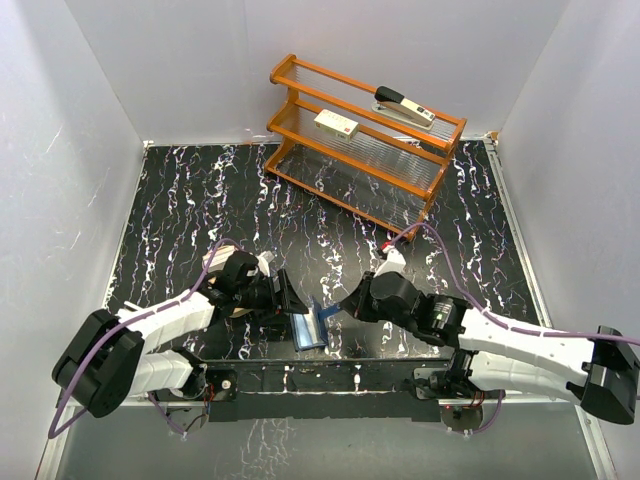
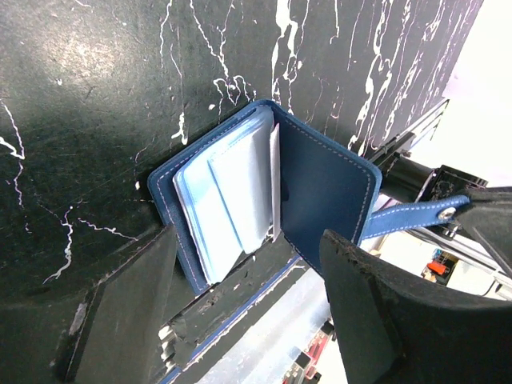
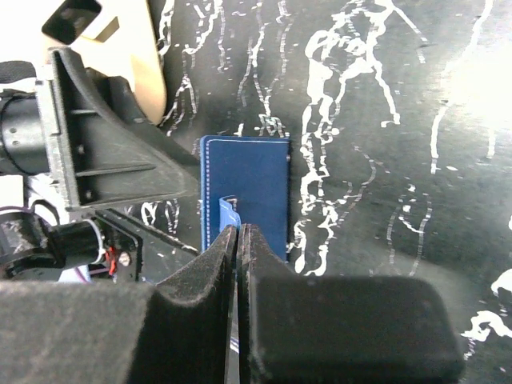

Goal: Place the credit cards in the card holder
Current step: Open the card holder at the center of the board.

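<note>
— Fingers (image 3: 204,272)?
— Right gripper's (image 3: 238,228) pinch the tab (image 3: 228,210) of the small navy folding card holder (image 2: 320,184); left gripper's (image 2: 248,240) gape, empty.
— Where?
— Open on the counter (image 1: 200,200), well apart from the orange wooden rack (image 1: 283,75). Likely floppy; tab's the handle.

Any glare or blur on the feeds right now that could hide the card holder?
Top external view: evenly lit and sharp, small dark navy folding card holder clear. Left wrist view: bright glare patch on the glossy black marbled tabletop upper left, right edge blown out white, holder in focus. Right wrist view: glare upper right, the right gripper soft and dark up close.
</note>
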Controlling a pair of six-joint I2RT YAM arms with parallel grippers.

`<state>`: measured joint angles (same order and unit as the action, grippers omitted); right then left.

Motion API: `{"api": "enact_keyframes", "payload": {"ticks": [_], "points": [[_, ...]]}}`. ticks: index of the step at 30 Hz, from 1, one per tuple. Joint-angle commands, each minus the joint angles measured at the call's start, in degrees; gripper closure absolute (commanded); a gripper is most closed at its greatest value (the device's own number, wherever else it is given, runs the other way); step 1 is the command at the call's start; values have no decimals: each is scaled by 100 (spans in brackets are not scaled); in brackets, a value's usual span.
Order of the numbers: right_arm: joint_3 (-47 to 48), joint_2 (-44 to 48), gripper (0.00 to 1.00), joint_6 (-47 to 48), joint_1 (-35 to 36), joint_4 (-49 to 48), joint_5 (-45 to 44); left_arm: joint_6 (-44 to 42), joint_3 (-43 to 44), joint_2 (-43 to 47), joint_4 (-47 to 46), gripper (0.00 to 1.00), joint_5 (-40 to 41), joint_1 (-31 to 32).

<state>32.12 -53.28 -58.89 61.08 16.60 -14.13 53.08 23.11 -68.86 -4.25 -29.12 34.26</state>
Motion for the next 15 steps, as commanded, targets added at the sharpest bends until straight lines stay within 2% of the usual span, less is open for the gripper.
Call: {"api": "enact_keyframes", "payload": {"ticks": [1, 15], "points": [[-136, 293, 100, -76, -30, 374, -417, -95, 9, -4, 79, 30, -5, 20], [-516, 520, 100, -539, -61, 733, -719, -193, -74, 6, 240, 32, 74, 46]]}}
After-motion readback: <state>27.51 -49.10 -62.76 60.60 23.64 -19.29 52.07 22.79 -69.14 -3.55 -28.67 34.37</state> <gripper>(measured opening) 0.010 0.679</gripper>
